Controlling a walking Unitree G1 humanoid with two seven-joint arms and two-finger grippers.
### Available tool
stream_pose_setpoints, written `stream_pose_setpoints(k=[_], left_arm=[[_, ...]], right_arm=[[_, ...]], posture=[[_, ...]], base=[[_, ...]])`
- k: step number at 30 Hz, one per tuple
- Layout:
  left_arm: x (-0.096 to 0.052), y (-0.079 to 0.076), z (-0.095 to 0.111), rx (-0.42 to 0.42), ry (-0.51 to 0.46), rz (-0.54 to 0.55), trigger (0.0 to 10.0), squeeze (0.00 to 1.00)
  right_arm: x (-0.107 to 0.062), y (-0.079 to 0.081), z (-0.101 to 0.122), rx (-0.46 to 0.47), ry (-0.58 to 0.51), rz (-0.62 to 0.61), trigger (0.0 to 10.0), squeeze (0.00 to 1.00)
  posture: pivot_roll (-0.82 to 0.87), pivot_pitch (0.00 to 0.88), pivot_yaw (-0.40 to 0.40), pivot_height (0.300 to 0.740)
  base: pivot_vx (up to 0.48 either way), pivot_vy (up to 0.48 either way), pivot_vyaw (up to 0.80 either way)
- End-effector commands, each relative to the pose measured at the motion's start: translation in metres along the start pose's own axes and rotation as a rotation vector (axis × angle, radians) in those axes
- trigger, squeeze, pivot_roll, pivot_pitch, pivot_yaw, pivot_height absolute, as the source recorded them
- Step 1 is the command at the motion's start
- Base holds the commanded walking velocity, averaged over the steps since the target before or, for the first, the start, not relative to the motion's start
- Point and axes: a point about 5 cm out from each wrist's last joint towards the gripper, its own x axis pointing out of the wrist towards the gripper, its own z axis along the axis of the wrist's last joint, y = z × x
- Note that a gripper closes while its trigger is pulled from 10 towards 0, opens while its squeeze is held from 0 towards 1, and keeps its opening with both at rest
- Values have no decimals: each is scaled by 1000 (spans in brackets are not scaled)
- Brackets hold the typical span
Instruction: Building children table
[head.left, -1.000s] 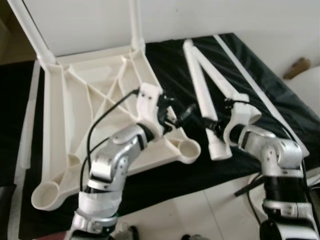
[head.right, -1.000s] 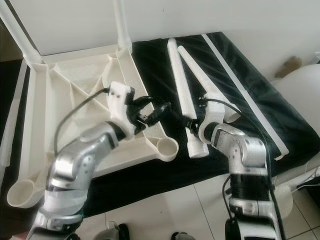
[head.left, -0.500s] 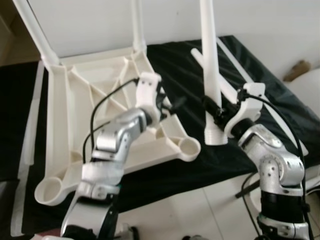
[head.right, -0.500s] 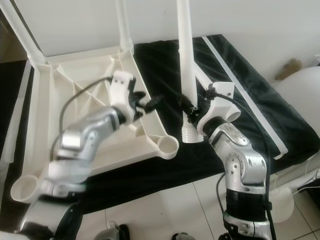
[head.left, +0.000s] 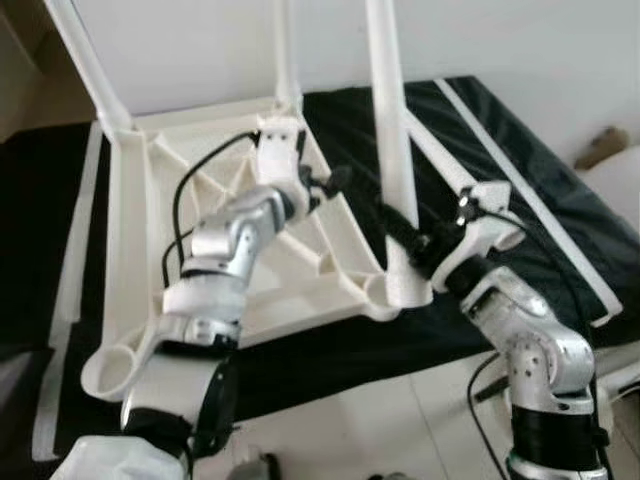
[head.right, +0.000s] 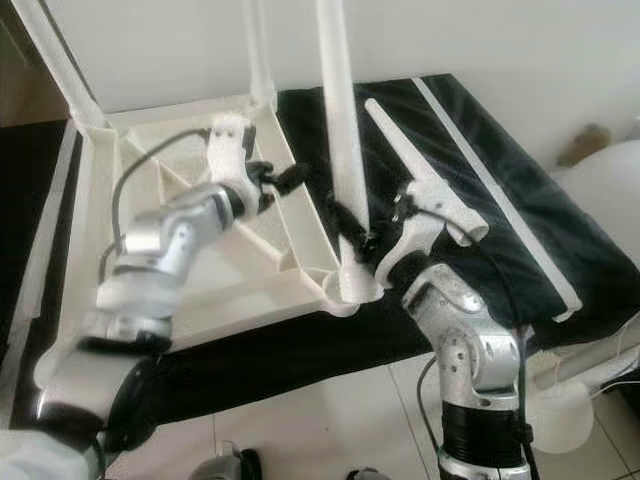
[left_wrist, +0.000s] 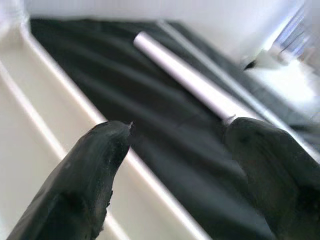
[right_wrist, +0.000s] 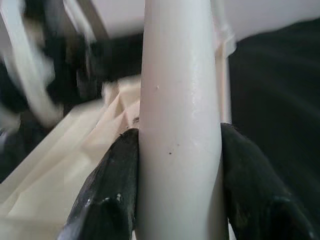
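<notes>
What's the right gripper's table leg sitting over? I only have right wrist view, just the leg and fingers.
Observer: The right gripper holds the table leg upright, its lower end at the near corner socket of the upturned table top.
Operator: Seated?
Observer: Can't tell; the leg's base hides the socket rim.
Operator: Left gripper helping?
Observer: No. The left gripper is open above the table top's ribs, apart from the leg.
Operator: Other legs?
Observer: Two stand in the far corners; a spare leg lies on the black cloth.
</notes>
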Motion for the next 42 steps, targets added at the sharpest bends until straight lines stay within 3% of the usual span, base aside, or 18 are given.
stream_pose_setpoints(k=[1,6,15,18,23,32,38,42], left_arm=[[3,-21,5,17,1,-154,10000,0],[12,-40,0,47,38,-187,10000,0],[15,-53,10,20,19,-240,10000,0],[13,-57,14,50,13,-252,10000,0],[10,-64,25,29,-17,-271,10000,0],[-1,-94,45,4,-88,-383,10000,0],[-2,-99,47,7,-97,-402,10000,0],[-1,-92,45,37,-102,-357,10000,0]], right_arm=[[1,2,-5,8,9,5,10000,0],[3,5,-11,31,25,7,10000,0],[5,6,-11,47,11,4,10000,0],[6,8,-11,54,8,7,10000,0],[8,9,-13,67,10,7,10000,0],[19,13,-10,105,-19,22,10000,0],[22,14,-8,103,-32,26,10000,0],[21,12,-7,94,-44,19,10000,0]], posture=[[-72,72,33,740],[-82,71,45,740],[-87,57,51,740],[-88,53,55,740],[-85,43,56,740],[-78,21,51,740],[-78,17,50,740],[-77,14,51,740]], base=[[0,0,0],[0,0,0],[0,0,0],[0,0,0],[0,0,0],[0,0,0],[0,0,0],[0,0,0]])
